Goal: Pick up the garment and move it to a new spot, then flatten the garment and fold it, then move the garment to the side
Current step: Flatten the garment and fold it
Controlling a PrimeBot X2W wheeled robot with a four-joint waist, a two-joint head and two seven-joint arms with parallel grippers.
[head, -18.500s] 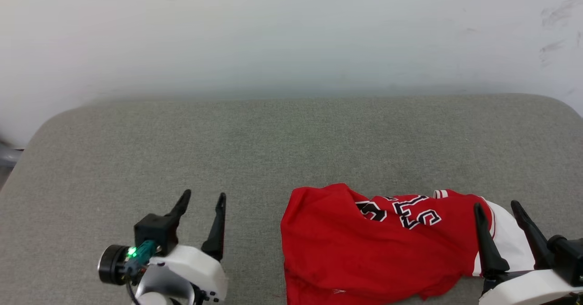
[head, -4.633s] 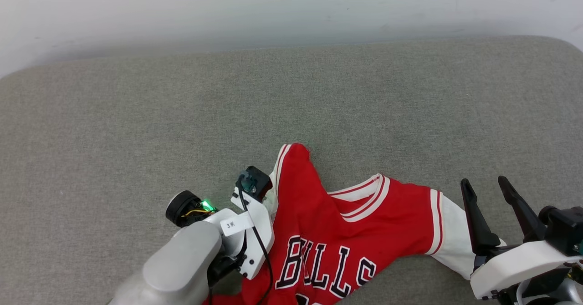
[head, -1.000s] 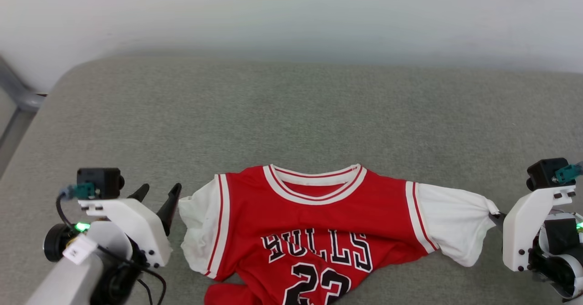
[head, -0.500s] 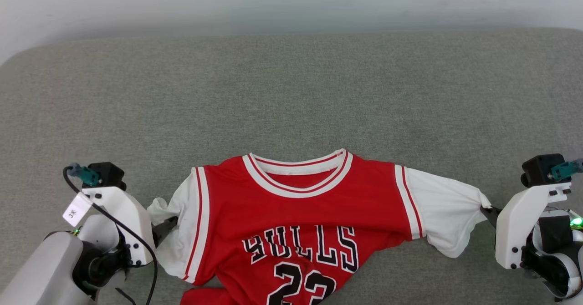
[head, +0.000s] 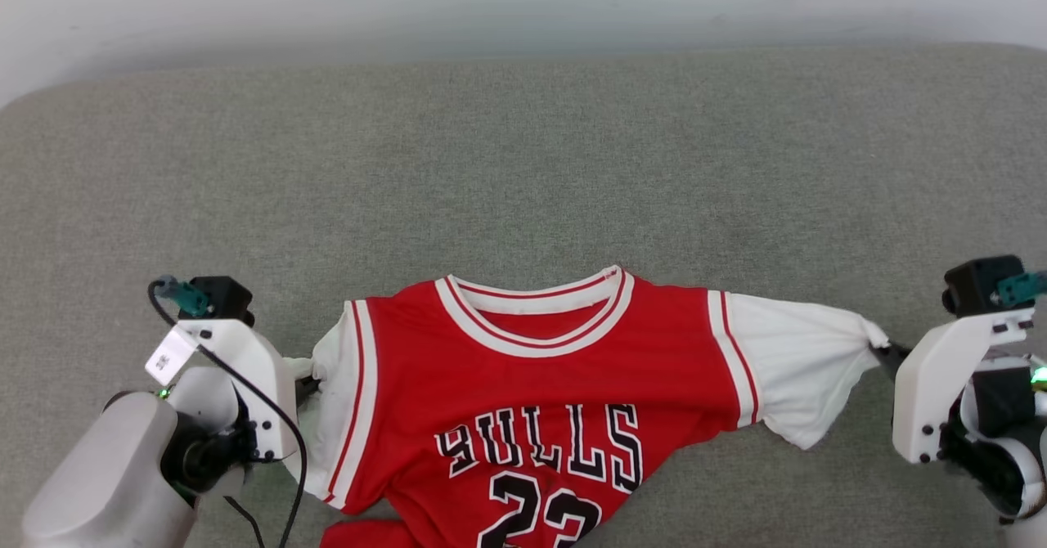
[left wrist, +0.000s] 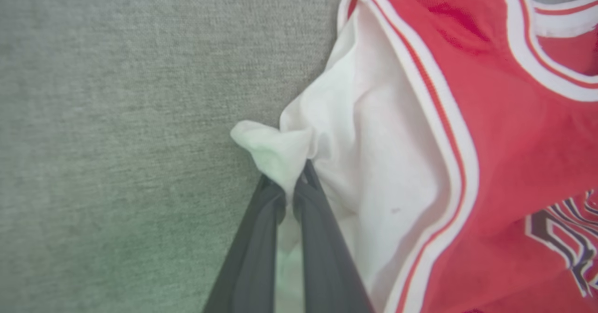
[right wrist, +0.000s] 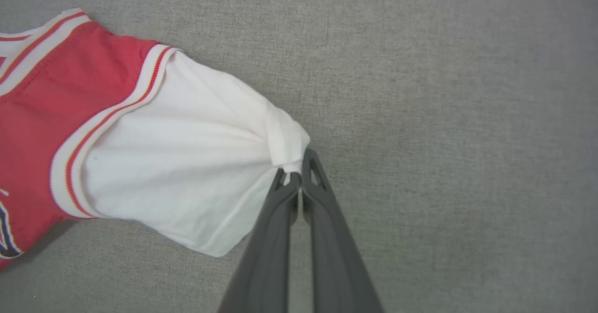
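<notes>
We see a big grey cushion [head: 523, 163]. A red shirt [head: 532, 368] with white sleeves lies on it, front up.

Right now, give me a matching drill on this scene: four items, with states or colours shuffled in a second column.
Column A:
1. left tool
2. right tool
3. collar
4. lettering

Column B:
a. black with white edges
b. shut on the garment at the head view's right side
c. white and red stripes
d. shut on the garment at the head view's left side

Pairs: 1-d, 2-b, 3-c, 4-a
</notes>
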